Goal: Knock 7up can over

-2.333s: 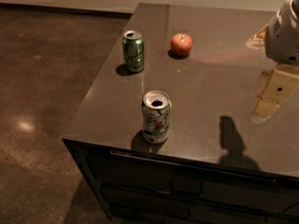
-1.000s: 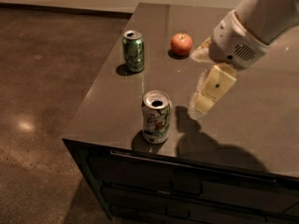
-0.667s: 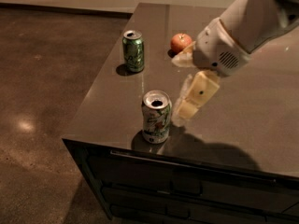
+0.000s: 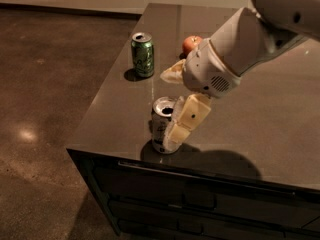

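7up can (image 4: 163,126) is seen upright near the front edge of the dark table (image 4: 260,134), just above the drawer fronts (image 4: 200,199), shadow pooled at its base. Gripper (image 4: 169,104) is positioned at the can's right side, arm (image 4: 250,39) reaching in from the upper right. Jaws are read as spread apart, nothing clamped: the lower cream finger (image 4: 187,116) is in front of the can's right flank and overlaps part of the rim and body, the upper finger (image 4: 172,73) is held clear, behind and above the can top. Can is between them as far as can be told.

Further back, the dark green can (image 4: 142,54) is seen upright near the left edge, well apart from the gripper. Apple (image 4: 191,44) is partly hidden behind the wrist.

Versus 0.7 s ago: the lower finger was just beside the can; now it is in front of the can. Can position and upright pose are unchanged. Green can and apple are unmoved.
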You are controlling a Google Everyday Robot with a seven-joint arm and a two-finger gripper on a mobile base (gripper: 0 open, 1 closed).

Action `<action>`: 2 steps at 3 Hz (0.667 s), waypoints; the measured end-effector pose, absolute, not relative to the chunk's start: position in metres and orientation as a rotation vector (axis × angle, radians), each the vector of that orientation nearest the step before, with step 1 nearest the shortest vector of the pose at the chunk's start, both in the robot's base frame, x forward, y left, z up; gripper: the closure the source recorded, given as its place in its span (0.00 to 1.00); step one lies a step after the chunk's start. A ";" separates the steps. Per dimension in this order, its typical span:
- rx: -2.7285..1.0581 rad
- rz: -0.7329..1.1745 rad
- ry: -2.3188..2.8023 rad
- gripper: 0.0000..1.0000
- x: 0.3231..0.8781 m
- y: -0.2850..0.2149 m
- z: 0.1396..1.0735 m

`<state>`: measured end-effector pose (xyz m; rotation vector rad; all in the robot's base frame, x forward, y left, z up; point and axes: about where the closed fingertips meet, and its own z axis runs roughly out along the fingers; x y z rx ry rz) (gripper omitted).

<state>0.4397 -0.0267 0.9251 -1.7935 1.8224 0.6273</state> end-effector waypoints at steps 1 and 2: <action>-1.793 0.628 1.810 0.00 0.441 -0.025 0.918; -1.791 0.654 1.809 0.26 0.439 -0.026 0.910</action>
